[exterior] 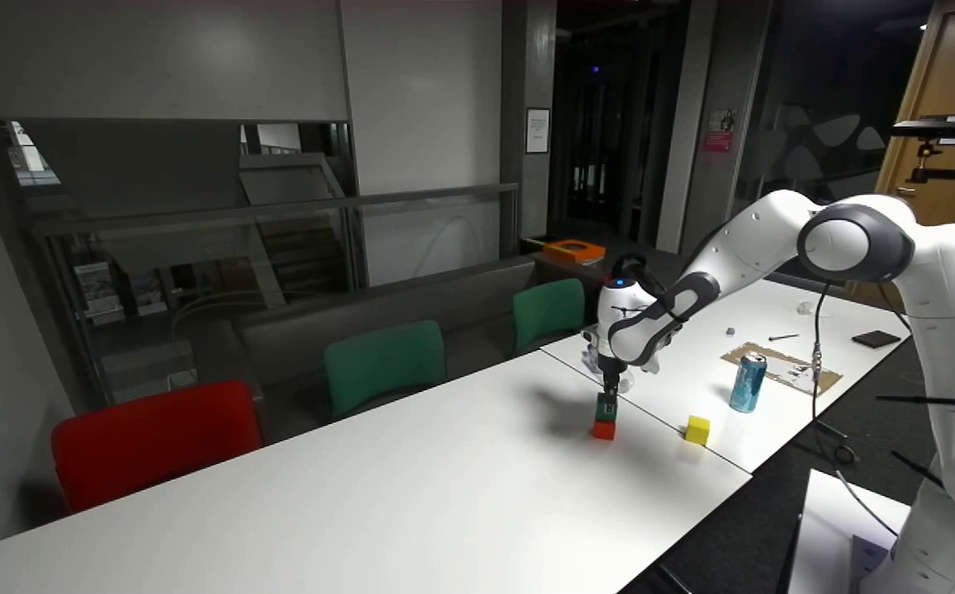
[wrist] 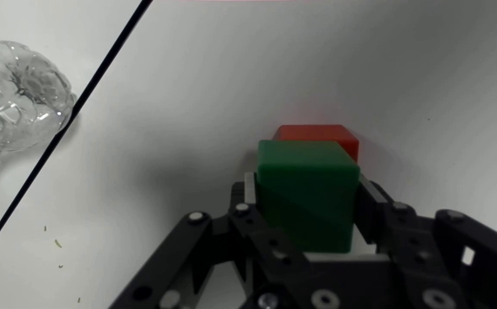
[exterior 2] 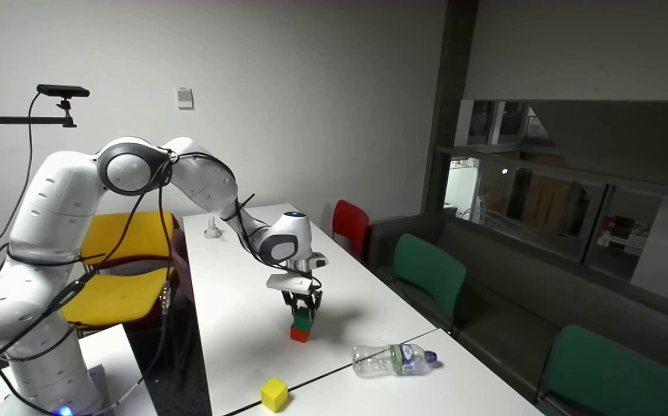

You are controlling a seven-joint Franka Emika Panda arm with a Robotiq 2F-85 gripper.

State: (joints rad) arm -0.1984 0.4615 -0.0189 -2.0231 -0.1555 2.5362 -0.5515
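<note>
A green block (wrist: pixel 308 193) fills the space between the fingers of my gripper (wrist: pixel 307 188), which is shut on it with one pad against each side. Directly beneath is a red block (wrist: pixel 317 134), mostly hidden by the green one in the wrist view. In both exterior views the green block (exterior: pixel 606 407) stands over the red block (exterior: pixel 604 431) as a small stack, with no gap visible between them. The red block rests on the white table (exterior: pixel 411 470). A yellow block (exterior 2: pixel 274 394) sits apart from the stack, by the seam between the tables.
A clear plastic bottle (exterior 2: pixel 394 359) lies on its side near the seam. In an exterior view a blue can (exterior: pixel 748 382) stands by a piece of cardboard (exterior: pixel 733 355), with a dark flat object (exterior: pixel 876 339) farther along. Green and red chairs line the table's far edge.
</note>
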